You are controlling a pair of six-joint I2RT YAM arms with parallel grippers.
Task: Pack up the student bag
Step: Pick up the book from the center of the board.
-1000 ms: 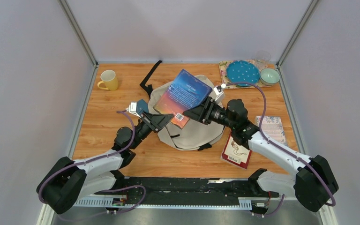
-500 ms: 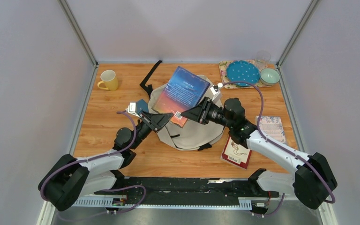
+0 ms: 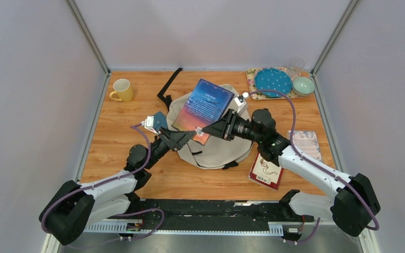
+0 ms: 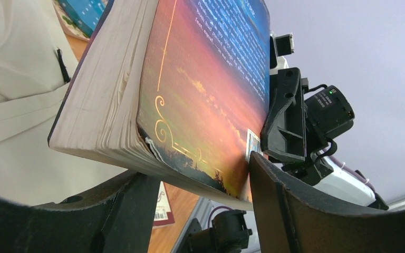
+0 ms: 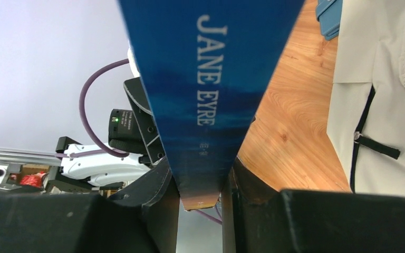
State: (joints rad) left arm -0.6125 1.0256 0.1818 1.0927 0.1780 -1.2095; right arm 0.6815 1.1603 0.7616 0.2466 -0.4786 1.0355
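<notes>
The cream student bag (image 3: 219, 150) lies in the middle of the table. Above it a blue and orange book (image 3: 203, 108), Jane Eyre on its spine (image 5: 211, 68), is held tilted. My right gripper (image 3: 204, 129) is shut on the lower end of the spine (image 5: 200, 182). My left gripper (image 3: 190, 136) is open, and the book's lower corner (image 4: 200, 79) sits between its fingers (image 4: 198, 174). One left fingertip (image 4: 261, 168) touches the cover by the barcode. The bag's fabric (image 4: 16, 105) shows behind the book, and its black-trimmed edge (image 5: 390, 95) lies to the right.
A yellow mug (image 3: 122, 89) stands back left. A blue plate (image 3: 272, 80), a teal bowl (image 3: 303, 85) and a clear glass (image 3: 296, 64) sit back right. A red book (image 3: 266, 169) and a floral notebook (image 3: 306, 143) lie right of the bag. A black strap (image 3: 169, 87) trails behind it.
The left jaws have spread wider around the book's corner. The right jaws closed on the spine, and the book has shifted a little to the left.
</notes>
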